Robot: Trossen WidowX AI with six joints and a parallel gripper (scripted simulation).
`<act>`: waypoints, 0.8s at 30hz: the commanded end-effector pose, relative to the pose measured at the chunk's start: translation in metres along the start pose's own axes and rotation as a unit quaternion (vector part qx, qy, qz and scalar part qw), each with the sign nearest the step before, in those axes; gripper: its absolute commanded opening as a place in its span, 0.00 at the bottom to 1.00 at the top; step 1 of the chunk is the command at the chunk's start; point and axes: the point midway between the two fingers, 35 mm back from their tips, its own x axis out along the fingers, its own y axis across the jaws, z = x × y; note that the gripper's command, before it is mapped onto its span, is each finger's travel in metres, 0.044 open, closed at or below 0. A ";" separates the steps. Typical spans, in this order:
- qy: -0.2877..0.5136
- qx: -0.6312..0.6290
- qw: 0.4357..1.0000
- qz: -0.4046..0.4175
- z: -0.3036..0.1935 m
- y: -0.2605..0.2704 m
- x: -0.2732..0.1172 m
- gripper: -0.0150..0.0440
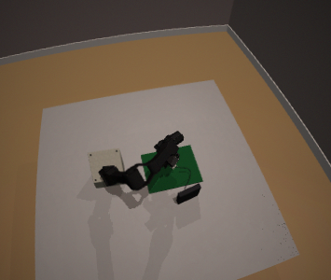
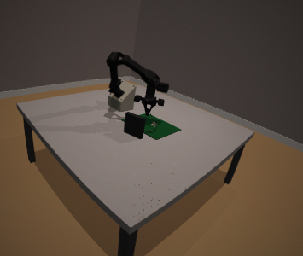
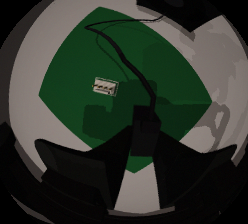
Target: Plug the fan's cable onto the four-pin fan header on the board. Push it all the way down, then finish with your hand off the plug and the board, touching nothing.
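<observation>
My gripper (image 2: 148, 113) (image 3: 140, 130) is shut on the black plug (image 3: 145, 131), which sits between its fingertips with the cable end facing up in the wrist view. The plug appears to be over the green board (image 1: 156, 185) (image 2: 168, 130) (image 3: 66, 75); its exact height is unclear. The white four-pin header (image 2: 154, 124) (image 3: 108, 85) stands on the board, up and left of the plug in the wrist view, apart from it. The black cable (image 3: 126, 60) loops from the plug to the fan. The plug's lower end is hidden.
The dark fan (image 1: 188, 194) (image 2: 134, 125) (image 3: 184, 11) stands upright beside the board's edge. A beige box (image 1: 105, 161) (image 2: 127, 97) stands near the arm's base, on the other side of the board. The arm reaches over part of the board.
</observation>
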 end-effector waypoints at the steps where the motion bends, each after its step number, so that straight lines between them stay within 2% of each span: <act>1: 0.001 0.069 0.998 0.000 0.003 0.006 0.000 0.25; 12: 0.001 0.256 0.967 0.000 0.010 0.017 -0.001 0.25; 24: 0.001 0.450 0.893 0.000 0.019 0.029 -0.001 0.25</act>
